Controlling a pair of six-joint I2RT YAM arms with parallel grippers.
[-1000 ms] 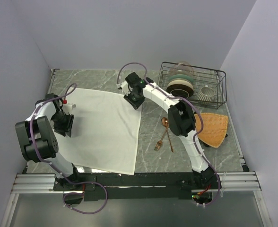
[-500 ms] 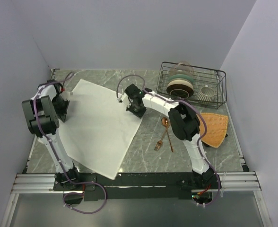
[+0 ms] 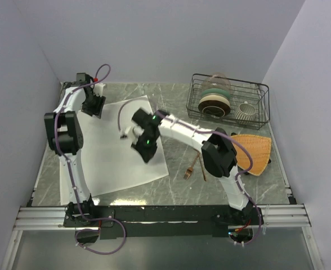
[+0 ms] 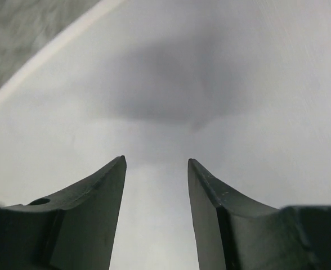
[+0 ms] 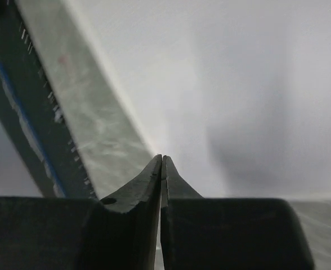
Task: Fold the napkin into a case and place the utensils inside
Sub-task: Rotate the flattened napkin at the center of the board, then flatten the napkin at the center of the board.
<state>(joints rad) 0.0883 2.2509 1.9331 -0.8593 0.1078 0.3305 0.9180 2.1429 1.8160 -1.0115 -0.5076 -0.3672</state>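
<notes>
Since the earlier top view your napkin (image 3: 106,163) has swung round. It now lies spread flat from upper centre-left down to the lower left of that frame. It is cream-white and plain, with no crease that I can make out and no narrow pocket shape yet. You look to be at the laying-out step, before the first fold.

Your left gripper (image 3: 93,106) has gone to the upper left, over the cloth's far corner. Its jaws stand apart with nothing between them. Your right gripper (image 3: 144,147) has come in over the napkin's right-hand part with its fingers pressed together. Whether a pinch of cloth sits between them, you cannot tell from these views.

Next you will likely need a firm hold on one long edge with both pincers, then an even carry across so the edges meet squarely.

Just right of the cloth's lower right corner, the utensils (image 3: 193,167) lie on the marble table (image 3: 179,109), partly hidden under the right arm. Farther right are the orange mat (image 3: 255,152) and the dish rack (image 3: 250,93).
</notes>
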